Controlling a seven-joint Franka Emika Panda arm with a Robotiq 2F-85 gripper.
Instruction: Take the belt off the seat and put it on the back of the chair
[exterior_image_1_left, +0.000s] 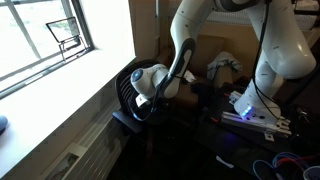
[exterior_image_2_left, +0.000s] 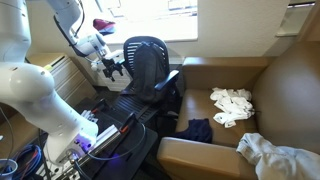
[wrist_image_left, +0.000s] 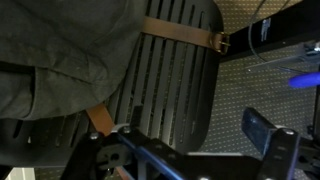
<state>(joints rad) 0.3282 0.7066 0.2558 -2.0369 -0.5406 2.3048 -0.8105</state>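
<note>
The pincer (exterior_image_2_left: 115, 68) hangs close beside the rounded black back of the chair (exterior_image_2_left: 147, 58), its jaws spread wide with nothing between them. In both exterior views the white arm (exterior_image_1_left: 275, 50) bends down from above toward the chair (exterior_image_1_left: 128, 95), which stands near a bright window (exterior_image_1_left: 40, 35). The wrist view looks onto a black ribbed surface of the chair, and there the belt (wrist_image_left: 180, 33) shows as a narrow brown strap. It lies flat across the ribs and ends in a buckle (wrist_image_left: 220, 42) near the surface's edge. Its other end runs under a grey-green cloth (wrist_image_left: 60, 50) that covers one side of the ribbed surface, and a second short stretch of brown strap comes out from beneath that cloth lower down. Whether this ribbed surface is the seat or the back cannot be told from that view. A brown couch (exterior_image_2_left: 285, 90) stands beside the chair with a small heap of white cloth (exterior_image_2_left: 232, 105) on its cushion
</note>
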